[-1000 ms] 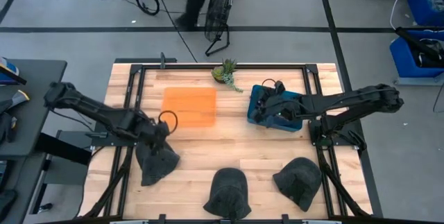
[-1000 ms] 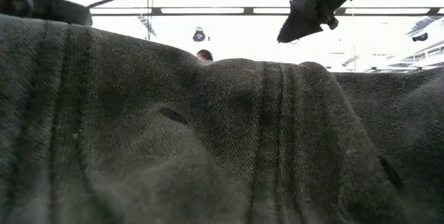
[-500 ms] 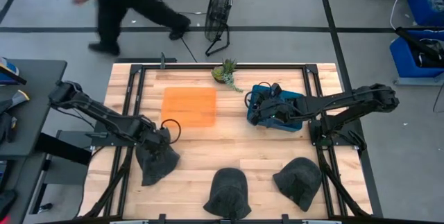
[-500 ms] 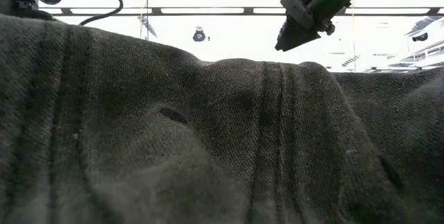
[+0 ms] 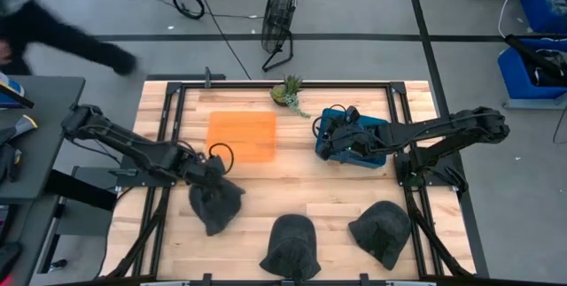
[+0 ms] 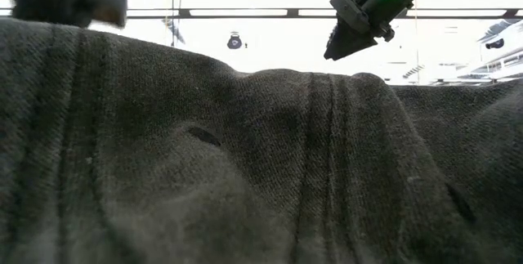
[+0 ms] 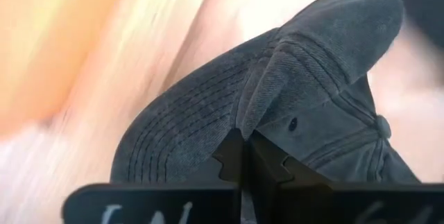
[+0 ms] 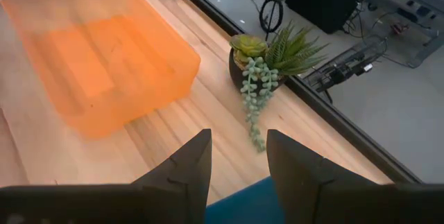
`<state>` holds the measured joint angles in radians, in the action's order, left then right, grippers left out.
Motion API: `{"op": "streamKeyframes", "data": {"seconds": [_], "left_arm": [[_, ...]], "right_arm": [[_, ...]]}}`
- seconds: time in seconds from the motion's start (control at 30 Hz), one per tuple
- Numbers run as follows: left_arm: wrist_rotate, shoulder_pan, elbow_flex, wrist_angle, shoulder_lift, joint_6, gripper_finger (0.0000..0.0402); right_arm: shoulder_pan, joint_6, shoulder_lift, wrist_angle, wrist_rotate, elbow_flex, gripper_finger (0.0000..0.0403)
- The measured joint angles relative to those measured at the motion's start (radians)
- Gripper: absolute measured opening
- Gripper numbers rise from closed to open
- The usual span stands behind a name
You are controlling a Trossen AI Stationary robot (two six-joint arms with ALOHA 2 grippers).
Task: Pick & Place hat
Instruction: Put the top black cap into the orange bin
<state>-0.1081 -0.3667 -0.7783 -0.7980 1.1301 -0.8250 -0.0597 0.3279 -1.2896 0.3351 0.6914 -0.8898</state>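
Observation:
Three dark grey hats are on the wooden table. My left gripper (image 5: 211,174) is shut on the left hat (image 5: 218,203), seen close in the left wrist view as the hat (image 7: 291,92). The middle hat (image 5: 291,243) and the right hat (image 5: 381,229) rest on the table near its front edge. The middle hat (image 6: 245,174) fills the low view. My right gripper (image 5: 322,140) hovers open over the left end of a blue bin (image 5: 365,140); its wrist view shows the gripper (image 8: 238,156) empty. My left gripper pinches a raised fold of the hat (image 7: 258,123), where the brim meets the crown, between its two shut fingers (image 7: 232,161). The fingers come slanting down from the table's left side. Whether the hat is clear of the table, I cannot tell.
An orange bin (image 5: 241,135) sits at the far left-centre, just beyond the left gripper. A small potted plant (image 5: 288,91) stands at the far edge between the orange and blue bins. A person moves on the floor beyond the table's far left corner.
My left gripper has shut on the left hat and moved toward the table's right edge. The hat has shifted right with it and bunched up, turning about from its earlier spread-out lie. My right gripper has stayed nearly still over the blue bin.

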Motion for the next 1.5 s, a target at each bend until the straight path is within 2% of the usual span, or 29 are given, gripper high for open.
{"op": "streamKeyframes", "data": {"seconds": [0.1, 0.27, 0.33, 0.6, 0.87, 1.03, 1.37, 1.5], "left_arm": [[-0.067, 0.025, -0.113, -0.013, 0.000, 0.067, 0.0007], [-0.302, 0.101, -0.268, -0.008, 0.000, 0.188, 0.0018], [-0.327, 0.156, -0.309, 0.006, 0.000, 0.251, 0.0019], [-0.307, 0.429, -0.328, 0.031, 0.014, 0.295, 0.0011], [-0.284, 0.654, -0.325, -0.009, 0.146, 0.340, 0.0014], [-0.220, 0.704, -0.325, -0.009, 0.263, 0.352, 0.0013], [-0.215, 0.724, -0.325, -0.077, 0.429, 0.339, 0.0022], [-0.256, 0.726, -0.325, -0.080, 0.456, 0.356, 0.0023]], "right_arm": [[0.000, 0.000, 0.000, -0.001, 0.000, 0.000, 0.0144], [0.000, 0.000, 0.000, -0.001, 0.000, 0.000, 0.0144], [0.000, 0.000, 0.000, -0.001, 0.000, 0.000, 0.0144], [0.000, 0.056, 0.000, 0.000, 0.000, 0.000, 0.0144], [0.000, 0.056, 0.000, 0.002, 0.000, 0.000, 0.0144], [0.000, 0.056, 0.001, 0.002, 0.000, 0.000, 0.0144], [0.000, 0.056, 0.001, 0.003, 0.000, 0.000, 0.0144], [0.000, 0.056, 0.001, 0.002, 0.000, 0.000, 0.0144]]}}
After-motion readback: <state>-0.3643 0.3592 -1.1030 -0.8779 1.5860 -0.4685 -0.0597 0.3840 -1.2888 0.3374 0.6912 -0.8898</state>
